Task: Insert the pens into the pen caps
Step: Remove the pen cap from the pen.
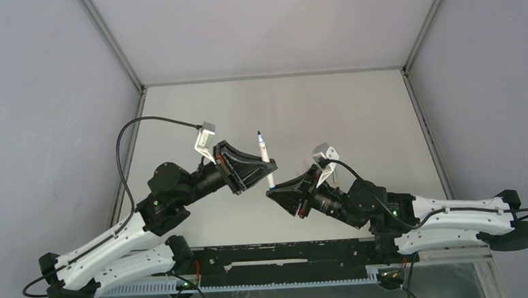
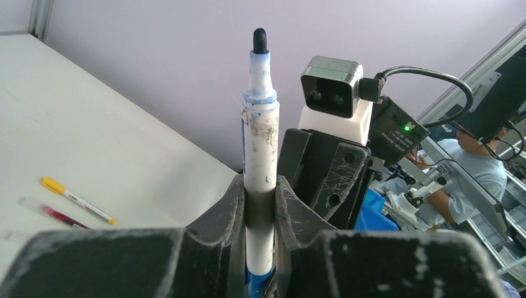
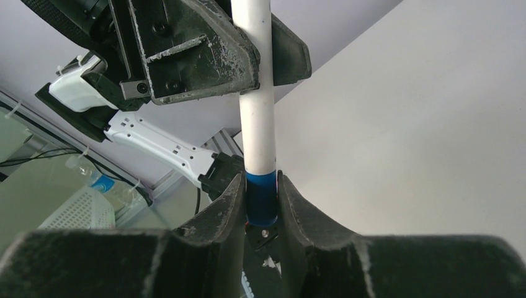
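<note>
Above the bench, left fingers clamp the blue pen; right fingers pinch its 6 o'clock end: stay coaxial

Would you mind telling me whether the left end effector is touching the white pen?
Touching. The left wrist view shows the left end effector clamped on the white pen, both sides pressing the barrel.

My pen has a white barrel smeared blue, black tip at twelve o'clock, blue end at six. At eight o'clock, a yellow-ended pen and a red pen.
</note>
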